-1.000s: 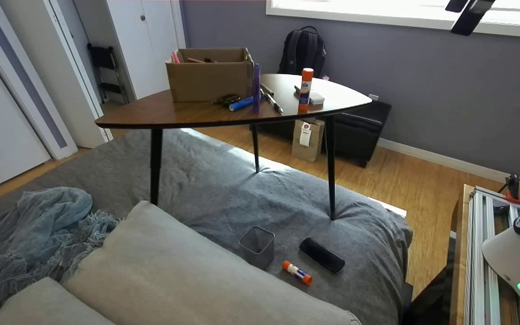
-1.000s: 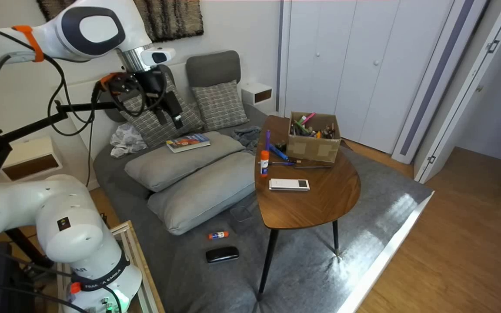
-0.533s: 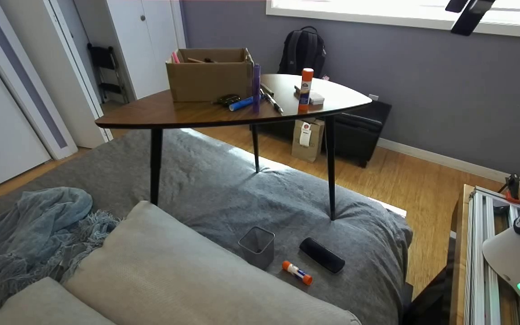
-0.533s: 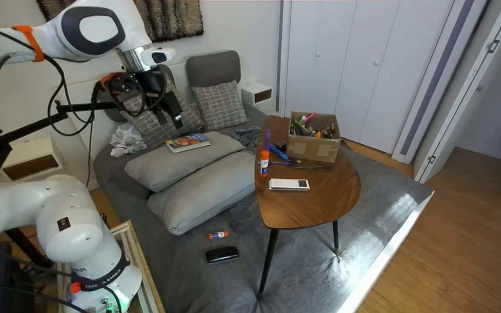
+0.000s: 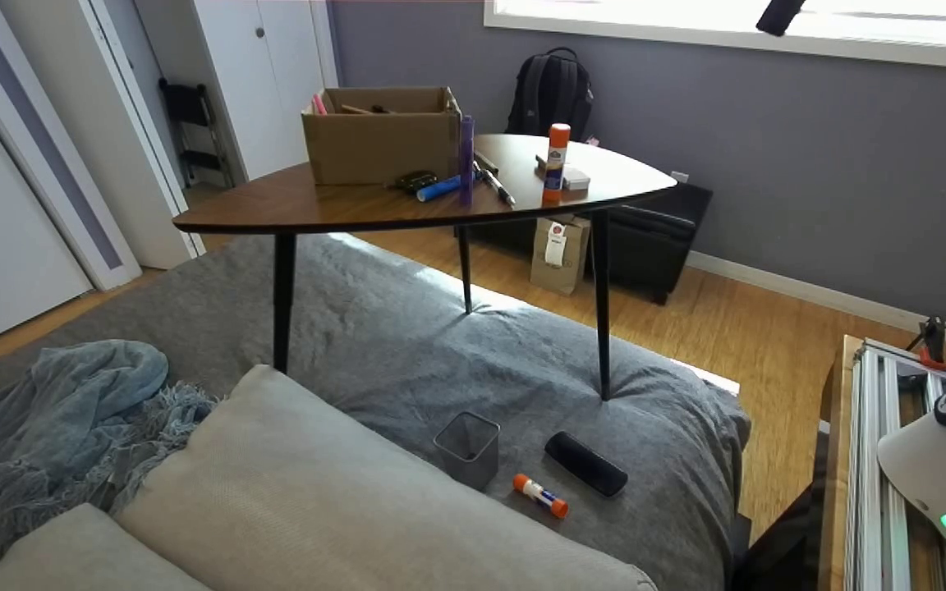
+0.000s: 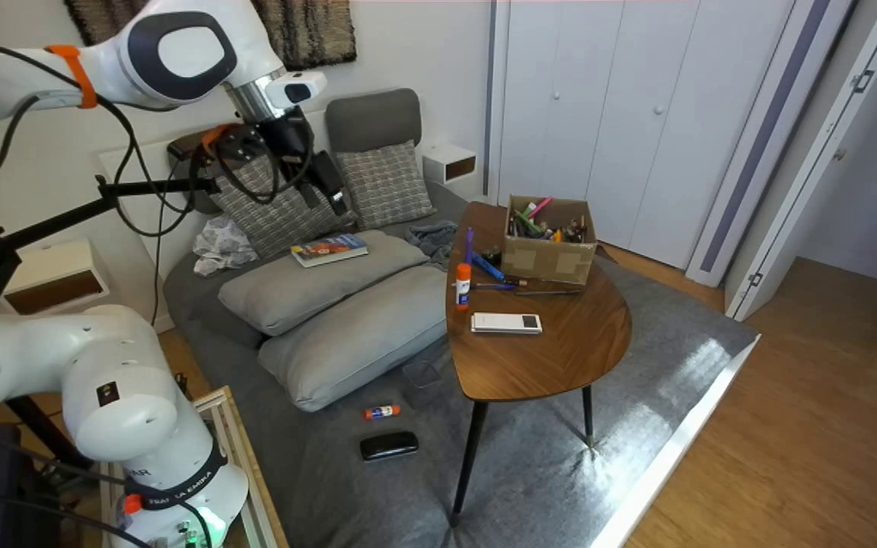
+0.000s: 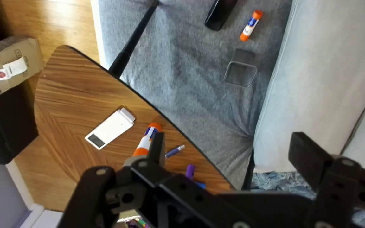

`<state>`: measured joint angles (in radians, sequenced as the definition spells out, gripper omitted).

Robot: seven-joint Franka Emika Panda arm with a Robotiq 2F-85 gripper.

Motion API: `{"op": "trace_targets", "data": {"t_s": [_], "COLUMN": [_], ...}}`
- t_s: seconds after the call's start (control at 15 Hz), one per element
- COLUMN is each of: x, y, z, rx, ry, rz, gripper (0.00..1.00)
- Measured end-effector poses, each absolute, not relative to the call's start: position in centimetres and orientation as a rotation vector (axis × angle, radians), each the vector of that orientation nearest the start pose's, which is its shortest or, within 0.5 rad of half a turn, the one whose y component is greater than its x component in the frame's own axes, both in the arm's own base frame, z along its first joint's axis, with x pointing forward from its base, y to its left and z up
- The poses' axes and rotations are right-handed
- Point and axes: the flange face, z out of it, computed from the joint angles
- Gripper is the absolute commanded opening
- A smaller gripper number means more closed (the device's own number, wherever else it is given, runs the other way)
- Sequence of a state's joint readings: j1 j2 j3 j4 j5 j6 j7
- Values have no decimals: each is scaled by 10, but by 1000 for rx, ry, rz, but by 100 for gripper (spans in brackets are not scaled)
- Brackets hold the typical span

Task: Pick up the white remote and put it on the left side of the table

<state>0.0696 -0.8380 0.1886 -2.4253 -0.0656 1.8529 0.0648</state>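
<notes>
White plastic, as it looks to me, makes the remote [image 7: 110, 128], which lies flat on the surface [image 7: 67, 95], near the standing glue stick [image 7: 146, 141] with bare wood between them. Compared with 0.5 seconds ago, the end effector [image 6: 325, 205] has shifted toward the side of the surface in both exterior views, and it seems a little higher, while the remote has kept its place. For the task, I judge this the start of the approach; the grasp is not yet made. From the wrist view, the 2 fingers [image 7: 306, 155] stand wide apart and hold nothing between them.

The surface is of brown glossy wood, with visible grain and rounded corners. The remote is a slim bar, having a small dark panel at 1 end and a step at the other. The glue stick is a round tube with orange ends, and the box [image 6: 547, 261] is of dull cardboard with straight walls.
</notes>
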Motion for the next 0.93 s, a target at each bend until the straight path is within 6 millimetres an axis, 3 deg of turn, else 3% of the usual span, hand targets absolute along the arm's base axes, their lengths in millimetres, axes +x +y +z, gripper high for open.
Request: {"op": "trace_targets", "data": {"t_s": [0.27, 0.47, 0.73, 0.93], "x": [364, 401, 431, 447], "y": [56, 14, -55, -96], "z": [594, 589, 585, 567], "rx": [-3229, -3196, -3124, -3058], "ry": [-59, 166, 425, 627], "rz": [-495, -447, -393, -323], "gripper": [100, 100, 100, 100]}}
